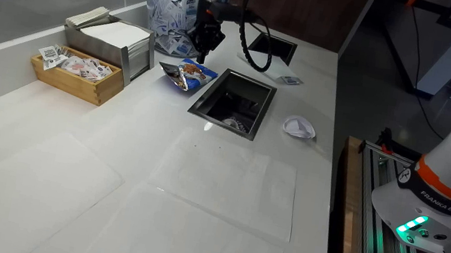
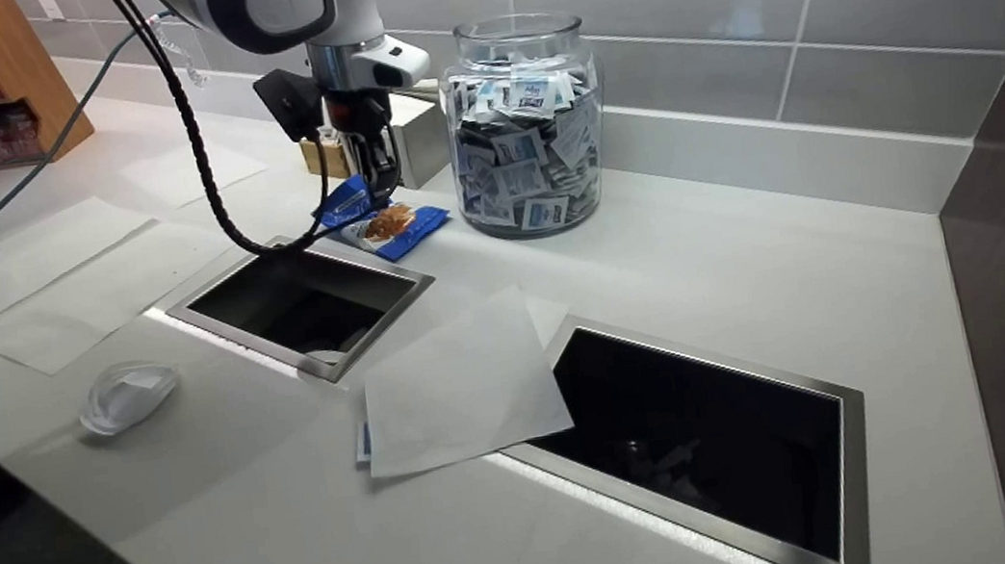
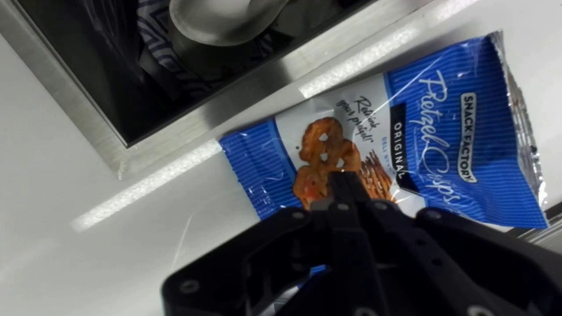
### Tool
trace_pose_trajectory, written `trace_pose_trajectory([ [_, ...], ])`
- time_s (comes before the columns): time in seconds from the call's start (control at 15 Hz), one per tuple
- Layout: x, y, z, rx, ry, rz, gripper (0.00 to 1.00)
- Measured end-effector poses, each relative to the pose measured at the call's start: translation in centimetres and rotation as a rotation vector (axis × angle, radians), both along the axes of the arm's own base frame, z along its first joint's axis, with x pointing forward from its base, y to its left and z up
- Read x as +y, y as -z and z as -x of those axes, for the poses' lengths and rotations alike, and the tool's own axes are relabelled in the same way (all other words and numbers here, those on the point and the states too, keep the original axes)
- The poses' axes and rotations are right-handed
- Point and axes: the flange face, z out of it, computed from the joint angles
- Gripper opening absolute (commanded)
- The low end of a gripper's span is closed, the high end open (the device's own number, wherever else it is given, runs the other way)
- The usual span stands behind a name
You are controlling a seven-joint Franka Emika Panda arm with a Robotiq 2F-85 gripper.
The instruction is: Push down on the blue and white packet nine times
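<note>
The blue and white foil packet of pretzel crisps [image 3: 373, 131] lies on the white surface [image 1: 141, 117], just beside a metal-rimmed rectangular opening [image 3: 246, 93]; probably light, soft and slippery with brittle contents, it wants pressing at its printed middle, and any hold would go on the flat sealed end [image 3: 259, 169]. Over that middle the black gripper [image 3: 344, 177] points down, jaws together; whether they touch the foil I cannot tell.

A grey tiled wall [image 2: 671, 12] backs the white counter [image 2: 299, 503].
</note>
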Motion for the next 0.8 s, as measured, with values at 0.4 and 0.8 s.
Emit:
trace_pose_trajectory([
  [0.4,1.3,2.6,-1.8,-0.002,-0.023,-0.002,0.00],
  [0.8,1.6,3.8,-3.2,0.004,-0.035,-0.003,0.00],
])
